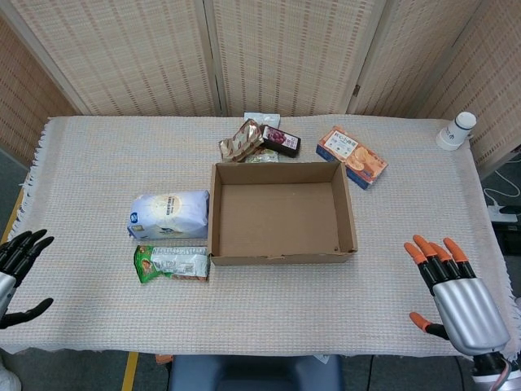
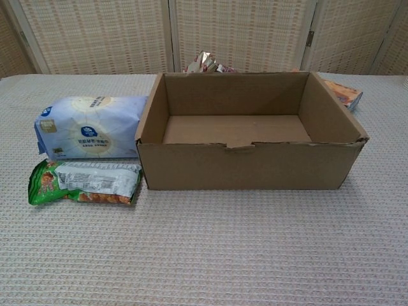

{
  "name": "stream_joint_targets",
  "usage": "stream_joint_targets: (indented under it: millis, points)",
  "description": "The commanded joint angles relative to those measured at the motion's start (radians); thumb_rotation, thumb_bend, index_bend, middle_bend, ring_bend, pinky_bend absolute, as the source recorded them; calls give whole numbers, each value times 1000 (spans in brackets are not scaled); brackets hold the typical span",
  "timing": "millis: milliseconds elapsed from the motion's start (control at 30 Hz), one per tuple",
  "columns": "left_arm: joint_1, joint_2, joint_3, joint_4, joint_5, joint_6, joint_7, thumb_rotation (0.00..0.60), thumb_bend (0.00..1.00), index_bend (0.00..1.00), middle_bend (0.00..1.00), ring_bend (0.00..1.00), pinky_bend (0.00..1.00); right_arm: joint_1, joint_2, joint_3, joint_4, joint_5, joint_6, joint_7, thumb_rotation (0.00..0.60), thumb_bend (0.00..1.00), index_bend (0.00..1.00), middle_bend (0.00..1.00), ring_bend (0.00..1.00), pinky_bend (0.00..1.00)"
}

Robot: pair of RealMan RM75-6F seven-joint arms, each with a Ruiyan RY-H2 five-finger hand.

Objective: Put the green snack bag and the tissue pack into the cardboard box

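Note:
The empty cardboard box (image 1: 351, 213) (image 2: 248, 167) sits mid-table with its top open. Just left of it lies the pale blue tissue pack (image 1: 169, 214) (image 2: 89, 126). In front of the pack, the green snack bag (image 1: 171, 263) (image 2: 83, 182) lies flat against the box's front left corner. My left hand (image 1: 18, 273) hovers at the table's near left edge, fingers spread and holding nothing, well left of the bag. Over the near right corner my right hand (image 1: 452, 289) is also spread and holds nothing. Neither hand shows in the chest view.
Behind the box lie a gold snack bag (image 1: 240, 140), a dark packet (image 1: 281, 141) and an orange carton (image 1: 351, 156) (image 2: 343, 93). A white bottle (image 1: 455, 130) stands at the far right corner. Woven screens close off the back.

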Motion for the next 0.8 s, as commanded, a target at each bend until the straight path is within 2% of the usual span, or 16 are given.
stream_joint_targets:
  millis: [33,100,233,467,667,800]
  points:
    - [-27,-38,25,-69,88,-62,77,600,196,6,55,25,213,0,0,0,0,1,1,3,600,4,56,9,0,0]
    - [-42,-72,36,-97,122,-110,138,600,197,23,86,51,240,0,0,-1,0,2,-2,0,600,4,56,9,0,0]
    - [-70,-176,50,-124,125,-220,247,600,197,50,112,73,260,-2,-3,-7,0,-9,-4,-2,600,5,56,9,0,0]
    - [-121,-290,19,-100,61,-307,318,600,200,111,159,121,300,-5,2,-9,0,-11,1,5,600,4,56,9,0,0]
    - [-184,-357,-17,-84,-53,-403,325,600,224,131,179,141,323,-4,8,-7,0,-9,1,11,600,4,56,9,0,0]
    - [-231,-427,-50,-34,-141,-465,380,600,234,132,183,143,325,-4,9,-8,0,-9,1,11,600,4,56,9,0,0]
